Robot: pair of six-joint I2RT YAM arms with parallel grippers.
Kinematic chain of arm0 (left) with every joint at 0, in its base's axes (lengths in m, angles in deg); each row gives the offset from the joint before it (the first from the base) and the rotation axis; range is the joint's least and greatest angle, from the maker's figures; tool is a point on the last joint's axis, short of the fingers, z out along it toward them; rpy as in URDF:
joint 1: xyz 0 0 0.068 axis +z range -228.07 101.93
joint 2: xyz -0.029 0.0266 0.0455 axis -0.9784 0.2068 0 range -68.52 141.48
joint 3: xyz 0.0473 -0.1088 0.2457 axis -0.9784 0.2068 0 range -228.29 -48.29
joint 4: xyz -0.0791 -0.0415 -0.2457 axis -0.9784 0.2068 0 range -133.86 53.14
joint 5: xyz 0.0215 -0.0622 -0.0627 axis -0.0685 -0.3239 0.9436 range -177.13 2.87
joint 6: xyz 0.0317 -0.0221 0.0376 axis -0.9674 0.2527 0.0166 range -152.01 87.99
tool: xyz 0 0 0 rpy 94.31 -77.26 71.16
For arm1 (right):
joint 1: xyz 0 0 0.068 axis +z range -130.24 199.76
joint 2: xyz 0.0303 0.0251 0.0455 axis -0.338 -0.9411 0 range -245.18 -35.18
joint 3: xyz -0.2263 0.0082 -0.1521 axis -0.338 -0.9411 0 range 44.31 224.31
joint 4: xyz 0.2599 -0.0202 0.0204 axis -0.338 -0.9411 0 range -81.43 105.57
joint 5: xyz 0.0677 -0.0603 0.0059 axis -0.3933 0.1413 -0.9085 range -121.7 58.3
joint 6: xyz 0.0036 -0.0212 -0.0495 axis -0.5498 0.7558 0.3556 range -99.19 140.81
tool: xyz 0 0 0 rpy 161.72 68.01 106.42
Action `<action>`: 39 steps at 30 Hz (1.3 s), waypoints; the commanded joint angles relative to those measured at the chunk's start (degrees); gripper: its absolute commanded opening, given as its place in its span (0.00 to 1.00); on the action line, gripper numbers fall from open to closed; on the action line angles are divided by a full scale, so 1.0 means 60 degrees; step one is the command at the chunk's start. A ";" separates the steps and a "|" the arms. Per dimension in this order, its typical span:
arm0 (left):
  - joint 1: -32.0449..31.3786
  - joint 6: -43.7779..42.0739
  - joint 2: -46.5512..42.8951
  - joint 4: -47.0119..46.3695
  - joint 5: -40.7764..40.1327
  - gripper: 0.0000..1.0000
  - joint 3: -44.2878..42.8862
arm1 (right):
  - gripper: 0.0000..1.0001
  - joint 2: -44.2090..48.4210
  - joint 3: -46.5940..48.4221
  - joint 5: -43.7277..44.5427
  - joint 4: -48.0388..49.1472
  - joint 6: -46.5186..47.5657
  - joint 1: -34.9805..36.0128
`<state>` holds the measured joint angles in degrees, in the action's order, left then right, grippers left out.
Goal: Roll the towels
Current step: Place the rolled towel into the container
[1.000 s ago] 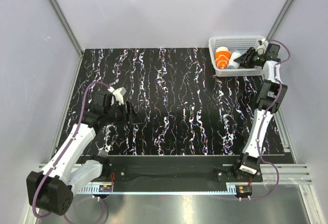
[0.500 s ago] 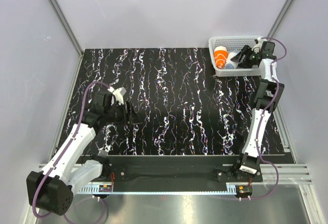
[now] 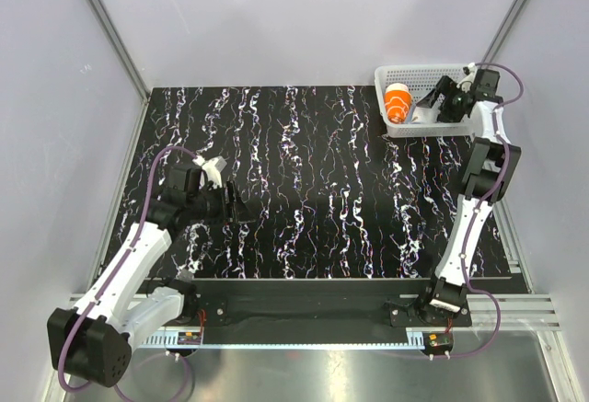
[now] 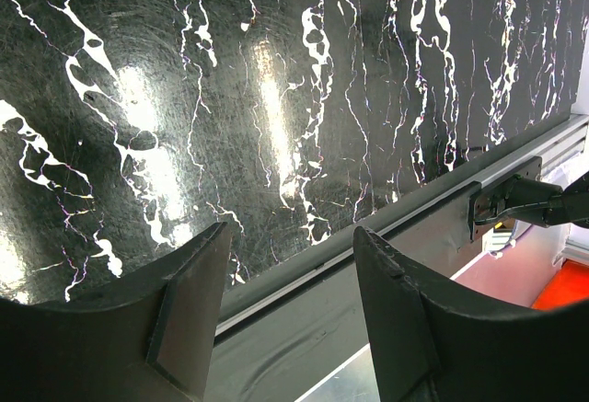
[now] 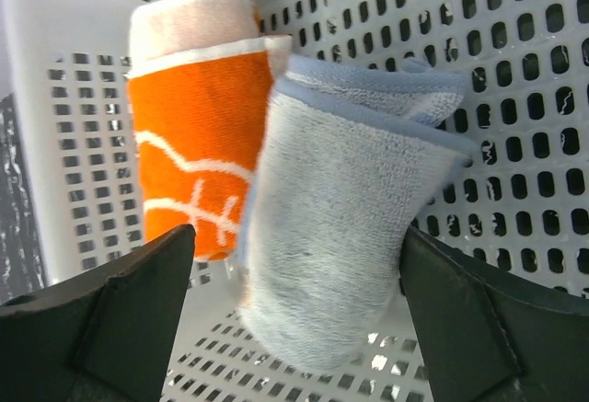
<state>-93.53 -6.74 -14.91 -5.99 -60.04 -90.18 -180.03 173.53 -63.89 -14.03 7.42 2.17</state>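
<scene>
A rolled orange towel with white lines (image 5: 189,144) and a rolled light blue towel (image 5: 340,209) lie side by side in the white basket (image 5: 515,144). My right gripper (image 5: 294,282) is open over the blue roll, fingers apart on either side of it, not touching. From above, the right gripper (image 3: 440,105) hangs over the basket (image 3: 414,74), with the orange roll (image 3: 398,102) beside it. My left gripper (image 3: 230,206) is open and empty above the dark marbled table (image 3: 313,172); in its wrist view the left gripper (image 4: 290,264) frames the table's near edge.
The basket stands at the table's far right corner. A metal rail (image 4: 368,273) runs along the near edge. Grey walls surround the table.
My right gripper has shifted slightly right and back over the basket, and the blue roll is now partly hidden under it in the top view. The left arm has not moved.
</scene>
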 commanded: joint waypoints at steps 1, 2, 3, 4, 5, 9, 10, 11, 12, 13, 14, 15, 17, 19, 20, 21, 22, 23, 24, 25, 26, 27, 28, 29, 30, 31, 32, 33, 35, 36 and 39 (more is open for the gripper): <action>-0.0030 -0.0067 -0.0233 -0.0159 -0.0004 0.61 -0.0138 | 0.97 0.1144 -0.0195 -0.0260 0.0510 -0.0229 0.0074; -0.0030 -0.0067 -0.0247 -0.0159 -0.0004 0.61 -0.0123 | 0.98 0.1203 -0.0268 -0.0275 0.0568 -0.0259 0.0074; -0.0030 -0.0082 -0.0233 -0.0173 0.0011 0.61 -0.0123 | 0.98 0.1348 -0.0414 -0.0276 0.0670 -0.0288 0.0074; -0.0030 -0.0068 -0.0262 -0.0159 0.0011 0.61 -0.0138 | 0.98 0.1437 -0.0488 -0.0334 0.0715 -0.0361 0.0074; -0.0030 -0.0067 -0.0277 -0.0173 0.0026 0.61 -0.0138 | 0.98 0.1510 -0.0546 -0.0334 0.0759 -0.0376 0.0074; -0.0030 -0.0068 -0.0321 -0.0173 0.0011 0.61 -0.0138 | 0.99 0.1891 -0.0840 -0.0349 0.0891 -0.0479 0.0074; -0.0030 -0.0082 -0.0335 -0.0173 0.0011 0.61 -0.0138 | 1.00 0.1964 -0.0869 -0.0392 0.0877 -0.0508 0.0074; -0.0030 -0.0082 -0.0335 -0.0173 0.0040 0.61 -0.0123 | 1.00 0.2081 -0.0913 -0.0422 0.0877 -0.0523 0.0074; -0.0030 -0.0082 -0.0335 -0.0173 0.0040 0.61 -0.0123 | 1.00 0.2169 -0.1029 -0.0451 0.0949 -0.0595 0.0074; -0.0030 -0.0082 -0.0335 -0.0188 0.0055 0.61 -0.0123 | 1.00 0.2272 -0.1117 -0.0538 0.0993 -0.0639 0.0074; -0.0030 -0.0082 -0.0364 -0.0188 0.0055 0.61 -0.0123 | 1.00 0.2490 -0.1365 -0.0583 0.1037 -0.0683 0.0089; -0.0030 -0.0082 -0.0365 -0.0203 0.0070 0.61 -0.0123 | 1.00 0.2637 -0.1527 -0.0641 0.1226 -0.0756 0.0103; -0.0030 -0.0082 -0.0394 -0.0217 0.0084 0.61 -0.0109 | 1.00 0.3017 -0.1980 -0.0773 0.1418 -0.0815 0.0147; -0.0030 -0.0082 -0.0423 -0.0232 0.0099 0.61 -0.0123 | 1.00 0.3326 -0.2318 -0.0846 0.1506 -0.0787 0.0235; -0.0030 -0.0097 -0.0423 -0.0232 0.0113 0.61 -0.0109 | 1.00 0.3661 -0.2711 -0.0818 0.1564 -0.0772 0.0279; -0.0030 -0.0097 -0.0423 -0.0203 0.0128 0.61 -0.0123 | 1.00 0.3809 -0.2903 -0.0789 0.1652 -0.0728 0.0381; -0.0030 -0.0097 -0.0452 -0.0203 0.0128 0.61 -0.0123 | 1.00 0.4159 -0.3094 -0.0759 0.1696 -0.0713 0.0425; -0.0030 -0.0111 -0.0467 -0.0203 0.0099 0.61 -0.0123 | 1.00 0.4322 -0.3270 -0.0744 0.1740 -0.0699 0.0469; -0.0030 -0.0097 -0.0496 -0.0203 0.0084 0.61 -0.0123 | 1.00 0.4497 -0.3605 -0.0686 0.1813 -0.0742 0.0542; -0.0045 -0.0097 -0.0569 -0.0203 0.0070 0.61 -0.0123 | 1.00 0.4659 -0.3753 -0.0657 0.1872 -0.0771 0.0586; -0.0045 -0.0082 -0.0599 -0.0217 0.0055 0.61 -0.0123 | 1.00 0.4994 -0.3914 -0.0656 0.1902 -0.0844 0.0630; -0.0045 -0.0082 -0.0614 -0.0217 0.0055 0.61 -0.0109 | 1.00 0.5157 -0.4235 -0.0685 0.2018 -0.0917 0.0674; -0.0045 -0.0097 -0.0672 -0.0232 0.0055 0.61 -0.0108 | 1.00 0.5332 -0.4383 -0.0671 0.2019 -0.0918 0.0805; -0.0045 -0.0082 -0.0687 -0.0218 0.0041 0.61 -0.0108 | 1.00 0.5682 -0.4631 -0.0613 0.2019 -0.0889 0.0879; -0.0059 -0.0082 -0.0716 -0.0217 0.0040 0.61 -0.0108 | 1.00 0.5845 -0.4735 -0.0540 0.1932 -0.0787 0.0967; -0.0059 -0.0082 -0.0774 -0.0232 0.0040 0.61 -0.0123 | 1.00 0.6021 -0.4838 -0.0409 0.1873 -0.0757 0.1055; -0.0059 -0.0082 -0.0804 -0.0232 0.0040 0.61 -0.0094 | 1.00 0.6342 -0.5042 -0.0335 0.1713 -0.0685 0.1259; -0.0059 -0.0082 -0.0848 -0.0247 0.0026 0.61 -0.0108 | 1.00 0.6519 -0.5146 -0.0146 0.1625 -0.0553 0.1348; -0.0074 -0.0082 -0.0936 -0.0232 -0.0003 0.61 -0.0094 | 1.00 0.7044 -0.5525 0.0046 0.1391 -0.0406 0.1698; -0.0074 -0.0068 -0.0965 -0.0232 -0.0004 0.61 -0.0108 | 1.00 0.7251 -0.5701 0.0192 0.1346 -0.0304 0.1816; -0.0103 -0.0067 -0.1097 -0.0232 -0.0047 0.61 -0.0108 | 1.00 0.8159 -0.6463 0.0558 0.1302 -0.0259 0.2212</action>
<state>-93.86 -6.74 -19.96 -6.01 -60.02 -90.18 -137.81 137.69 -63.67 -5.51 4.01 13.19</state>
